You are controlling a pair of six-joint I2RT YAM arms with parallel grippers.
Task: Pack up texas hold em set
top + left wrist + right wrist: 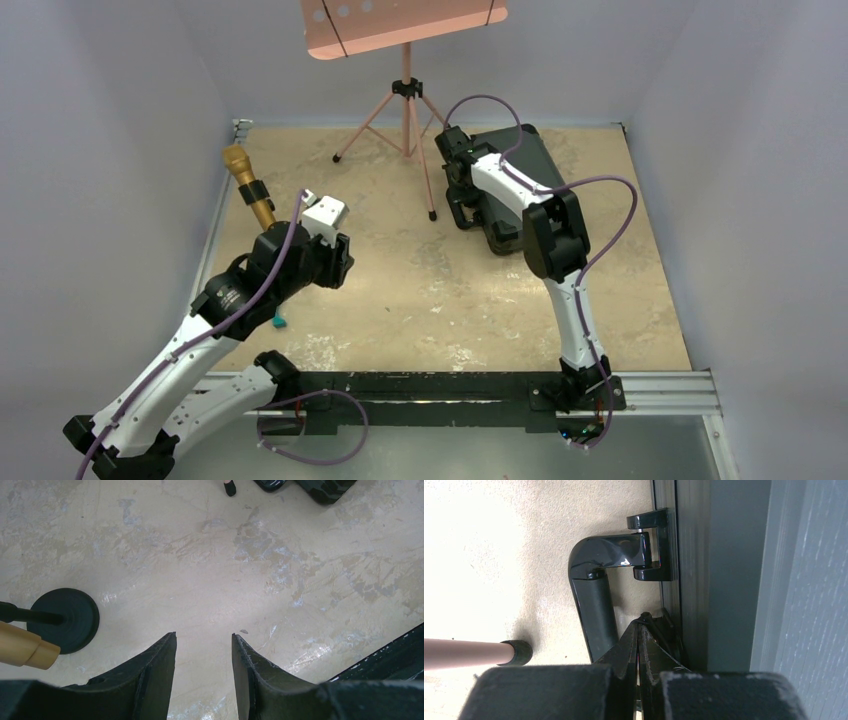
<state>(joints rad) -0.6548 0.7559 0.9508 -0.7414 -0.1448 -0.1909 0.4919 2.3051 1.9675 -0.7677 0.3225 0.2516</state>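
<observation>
The black hard case (525,150) lies closed at the far right of the table, its handle (462,212) facing left. No chips, card decks or button show. My right gripper (457,190) is over the handle side of the case. In the right wrist view its jaws (642,617) are pressed together with nothing between them. The tips sit at the case's front edge (694,570), next to the handle (594,590), against a small black catch. My left gripper (204,637) is open and empty above bare table, left of centre (335,262).
A gold microphone (248,185) on a round black base (65,620) stands at the left. A pink music stand (405,100) stands at the back; one leg tip (516,651) rests near the handle. A small teal piece (279,322) lies by the left arm.
</observation>
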